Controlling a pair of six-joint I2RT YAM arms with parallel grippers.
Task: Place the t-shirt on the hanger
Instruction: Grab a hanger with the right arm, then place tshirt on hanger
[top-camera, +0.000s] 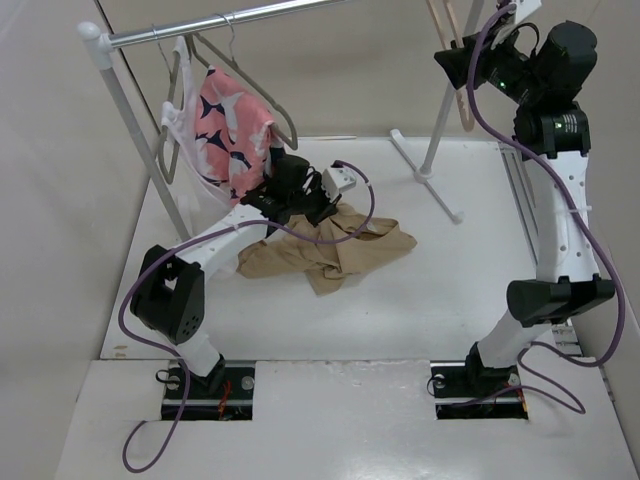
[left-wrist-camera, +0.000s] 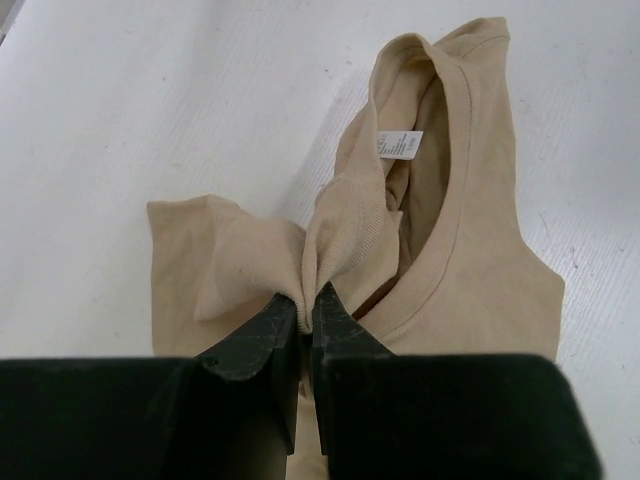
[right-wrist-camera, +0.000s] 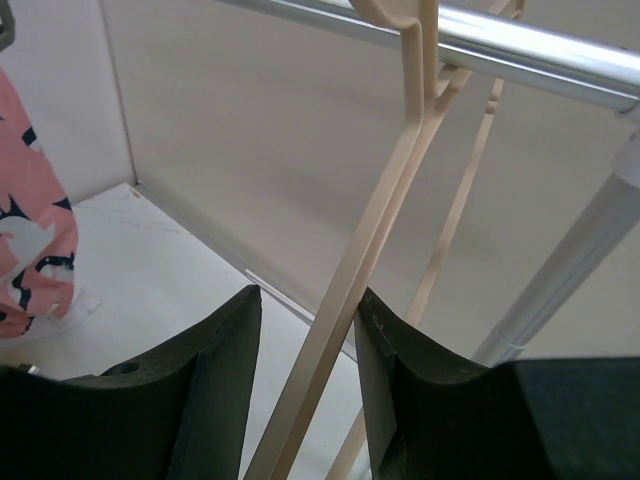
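- The tan, short-sleeved cloth t-shirt (top-camera: 350, 245) lies crumpled on the white table (top-camera: 450, 300). It is well apart from the large cream hanger (right-wrist-camera: 368, 225), which hangs from the metal rail (right-wrist-camera: 520, 45) at the far right.
- The left gripper (left-wrist-camera: 308, 298) has its jaws pressed together, pinching a fold of the ribbed neckband near the small white neck label (left-wrist-camera: 400, 145).
- The right gripper (right-wrist-camera: 308, 300) has its jaws spread to either side of one hanger arm. The arm spans the gap between them, so it looks clamped.
- Handling, t-shirt: judged light, limp and not fragile; it will sag and bunch. Take hold at the doubled neckband or a shoulder seam, not a single loose layer.
- Handling, hanger: judged rigid, smooth and free to swing. Take hold of the arm close to the hook.
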